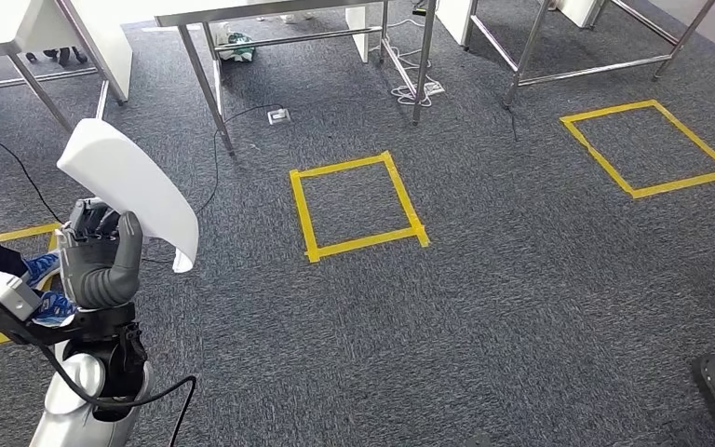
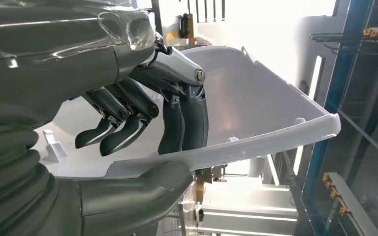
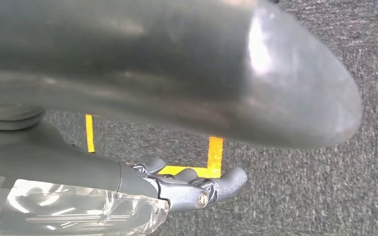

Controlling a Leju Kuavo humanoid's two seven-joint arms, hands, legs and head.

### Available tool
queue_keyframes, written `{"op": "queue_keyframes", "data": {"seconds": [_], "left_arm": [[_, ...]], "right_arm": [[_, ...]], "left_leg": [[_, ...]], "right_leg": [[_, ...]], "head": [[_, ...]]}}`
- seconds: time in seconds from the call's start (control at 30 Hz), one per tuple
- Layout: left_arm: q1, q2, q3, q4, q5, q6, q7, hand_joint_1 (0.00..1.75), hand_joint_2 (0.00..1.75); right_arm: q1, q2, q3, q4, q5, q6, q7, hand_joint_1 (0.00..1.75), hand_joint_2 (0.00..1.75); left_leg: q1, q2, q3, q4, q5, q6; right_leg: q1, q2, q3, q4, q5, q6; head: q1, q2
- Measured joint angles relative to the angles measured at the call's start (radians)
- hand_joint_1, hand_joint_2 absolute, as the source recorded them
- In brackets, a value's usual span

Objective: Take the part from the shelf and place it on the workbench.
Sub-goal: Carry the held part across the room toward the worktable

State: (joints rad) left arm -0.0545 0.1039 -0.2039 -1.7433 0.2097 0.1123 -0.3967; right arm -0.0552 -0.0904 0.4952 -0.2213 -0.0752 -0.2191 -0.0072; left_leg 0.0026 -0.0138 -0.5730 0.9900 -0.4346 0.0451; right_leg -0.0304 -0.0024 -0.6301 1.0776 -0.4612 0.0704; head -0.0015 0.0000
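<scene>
The robot's left hand (image 1: 102,261) gripped the white part (image 1: 135,191) by its long edge, thumb on one face and dark fingers on the other, and held it upright and raised at the robot's left side, above the dark grey carpet (image 1: 521,307). That hold seemed chosen for carrying: a curved, thin shell pinched near the middle of its long edge stands clear of the robot's body and legs.

From the wrist, the left hand's fingers (image 2: 182,123) lay against the part's hollow inner face (image 2: 256,103), with the thumb (image 2: 142,184) pressed under its long rim. That showed the ribs and tabs inside the shell, which the head camera, facing its smooth outer side, did not.

The right hand (image 3: 197,187) hung low over the carpet beside a yellow tape corner (image 3: 211,162). Its fingers were open and nothing was seen in them.

Farther off in the head view lay a yellow tape square (image 1: 358,207) on the floor, and a second square (image 1: 647,149) to its right. Beyond them stood metal table legs (image 1: 209,88), with a tangle of white cable (image 1: 414,90) on the floor between the frames. Whether one of those tables was the workbench could not be told. The part was judged off the shelf and not yet set down.
</scene>
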Motion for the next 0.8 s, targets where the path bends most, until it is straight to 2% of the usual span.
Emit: {"op": "queue_keyframes", "data": {"seconds": [0.03,0.07,0.13,0.2,0.27,0.37,0.4,0.43,0.47,0.5,0.53,0.57,0.6,0.67,0.7,0.73,0.77,0.8], "left_arm": [[0.000,0.001,0.000,0.000,0.000,0.000,0.000,1.75,1.75],[0.001,0.002,0.000,0.000,0.000,0.000,0.000,1.75,1.75],[0.002,0.003,0.000,0.000,0.000,0.000,-0.001,1.75,1.75],[0.003,0.004,0.000,0.000,0.000,0.000,-0.001,1.75,1.75],[0.003,0.005,0.000,0.000,0.000,0.000,-0.001,1.75,1.75],[0.003,0.005,0.000,0.000,0.000,0.000,-0.001,1.75,1.75],[0.003,0.006,0.000,0.000,0.000,0.000,0.000,1.75,1.75],[0.004,0.006,0.000,0.000,0.000,-0.001,0.001,1.75,1.75],[0.005,0.007,0.000,0.000,0.000,-0.002,0.002,1.75,1.75],[0.006,0.007,0.000,0.001,0.000,-0.002,0.004,1.75,1.75],[0.005,0.007,0.000,0.001,-0.001,-0.003,0.005,1.75,1.75],[0.004,0.007,0.000,0.001,-0.001,-0.003,0.005,1.75,1.75],[0.002,0.007,0.000,0.000,-0.001,-0.003,0.005,1.75,1.75],[0.002,0.007,0.000,0.000,-0.002,-0.003,0.006,1.75,1.75],[0.002,0.007,0.000,-0.001,-0.002,-0.002,0.006,1.75,1.75],[0.003,0.007,0.001,-0.001,-0.002,-0.002,0.006,1.75,1.75],[0.002,0.006,0.000,-0.002,-0.002,-0.002,0.006,1.75,1.75],[0.002,0.005,0.000,-0.002,-0.002,-0.003,0.006,1.75,1.75]], "right_arm": [[0.000,0.000,0.000,0.000,0.000,0.000,0.000,0.00,0.00],[0.000,-0.001,0.000,0.000,0.000,0.001,0.000,0.00,0.00],[0.000,-0.001,0.000,0.000,0.000,0.001,0.000,0.00,0.00],[-0.001,0.000,0.000,0.000,0.000,0.001,-0.002,0.00,0.00],[-0.001,0.000,0.000,0.000,0.000,0.001,-0.004,0.00,0.00],[-0.001,-0.001,0.000,0.000,0.000,0.001,-0.004,0.00,0.00],[-0.001,-0.001,0.000,0.000,-0.001,0.001,-0.005,0.00,0.00],[-0.001,-0.001,0.000,0.000,-0.001,0.001,-0.007,0.00,0.00],[0.000,-0.001,0.000,0.000,-0.002,0.001,-0.008,0.00,0.00],[0.001,-0.001,0.000,0.000,-0.003,0.001,-0.010,0.00,0.00],[0.001,-0.001,0.000,0.000,-0.003,0.001,-0.010,0.00,0.00],[0.000,0.000,0.000,0.000,-0.003,0.001,-0.010,0.00,0.00],[-0.001,0.001,0.000,0.000,-0.003,0.001,-0.010,0.00,0.00],[0.000,0.003,0.000,0.000,-0.003,0.001,-0.010,0.00,0.00],[0.000,0.004,0.000,0.000,-0.002,0.001,-0.010,0.00,0.00],[0.000,0.005,0.000,-0.001,-0.002,0.001,-0.010,0.00,0.00],[-0.001,0.006,0.001,-0.001,-0.002,0.001,-0.009,0.00,0.00],[-0.003,0.005,0.001,-0.001,-0.002,0.001,-0.009,0.00,0.00]], "left_leg": [[-0.002,-0.001,-0.002,0.007,-0.006,-0.007],[-0.003,-0.002,-0.004,0.012,-0.012,-0.014],[-0.002,-0.003,-0.005,0.016,-0.017,-0.023],[0.004,-0.001,-0.009,0.026,-0.026,-0.032],[0.007,0.001,-0.015,0.041,-0.037,-0.037],[0.007,0.002,-0.019,0.049,-0.042,-0.038],[0.008,0.003,-0.038,0.088,-0.060,-0.041],[0.009,0.004,-0.078,0.157,-0.079,-0.044],[0.010,0.006,-0.103,0.192,-0.077,-0.043],[0.009,0.007,-0.116,0.201,-0.061,-0.039],[0.006,0.009,-0.105,0.163,-0.031,-0.029],[0.001,0.012,-0.070,0.090,-0.002,-0.017],[-0.004,0.014,-0.050,0.049,0.006,-0.007],[-0.013,0.016,-0.035,0.019,-0.005,0.008],[-0.012,0.014,-0.024,0.012,-0.006,0.015],[-0.010,0.012,-0.010,0.001,-0.006,0.021],[-0.008,0.011,0.004,-0.005,-0.007,0.026],[-0.005,0.010,0.017,-0.010,-0.007,0.028]], "right_leg": [[-0.001,0.001,0.024,-0.048,0.016,-0.002],[0.000,0.001,0.036,-0.070,0.022,-0.010],[0.004,0.002,0.038,-0.072,0.021,-0.029],[0.002,0.002,0.042,-0.074,0.020,-0.042],[-0.002,0.002,0.046,-0.076,0.020,-0.049],[-0.002,0.002,0.047,-0.076,0.019,-0.051],[-0.001,0.002,0.048,-0.076,0.017,-0.053],[0.002,0.002,0.052,-0.076,0.013,-0.057],[0.005,0.003,0.059,-0.075,0.007,-0.060],[0.009,0.003,0.067,-0.076,0.000,-0.063],[0.012,0.004,0.076,-0.077,-0.007,-0.064],[0.016,0.004,0.082,-0.078,-0.012,-0.061],[0.016,0.003,0.085,-0.080,-0.015,-0.057],[0.017,0.002,0.090,-0.076,-0.011,-0.039],[0.016,0.001,0.090,-0.072,-0.009,-0.032],[0.017,0.000,0.090,-0.060,-0.011,-0.028],[0.017,0.001,0.081,-0.038,-0.021,-0.030],[0.016,0.001,0.058,0.005,-0.038,-0.034]], "head": [[-0.001,0.000],[-0.001,0.000],[-0.002,0.000],[-0.002,0.000],[-0.003,0.000],[-0.004,0.000],[-0.004,0.000],[-0.004,0.000],[-0.005,0.000],[-0.005,0.000],[-0.004,0.000],[-0.004,0.000],[-0.004,0.000],[-0.004,0.000],[-0.004,0.000],[-0.003,0.000],[-0.002,0.000],[-0.001,0.000]]}}
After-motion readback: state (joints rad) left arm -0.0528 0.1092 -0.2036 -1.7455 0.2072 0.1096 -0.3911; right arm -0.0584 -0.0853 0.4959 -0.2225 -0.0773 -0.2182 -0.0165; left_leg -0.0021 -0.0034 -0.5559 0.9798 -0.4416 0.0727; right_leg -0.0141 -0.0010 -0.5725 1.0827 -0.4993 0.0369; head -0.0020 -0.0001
